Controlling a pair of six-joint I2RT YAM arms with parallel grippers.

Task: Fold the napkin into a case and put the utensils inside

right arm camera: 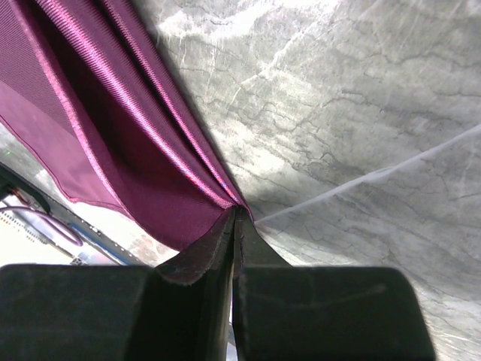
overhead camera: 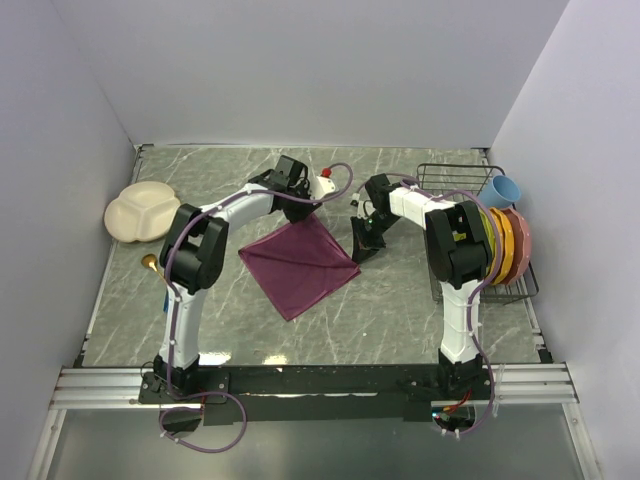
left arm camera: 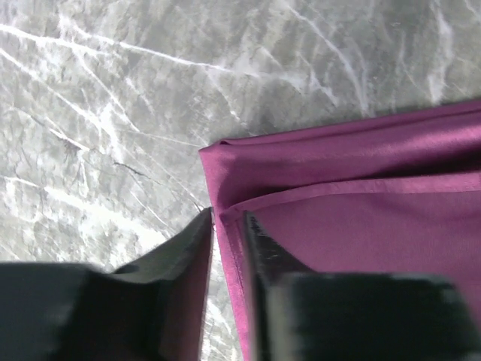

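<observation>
Both arms reach forward, wrists angled inward; left gripper (left arm camera: 228, 223) slightly parted, right gripper (right arm camera: 234, 216) pinching the napkin (right arm camera: 113, 135).

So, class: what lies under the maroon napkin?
Only the grey marble table shows around the napkin. At one corner a second cloth layer peeks out beneath the top one. Anything else beneath is covered.

Plain maroon-purple napkin (overhead camera: 300, 265), grey white-veined marble table (overhead camera: 400, 310), cream plate (overhead camera: 140, 213)
</observation>
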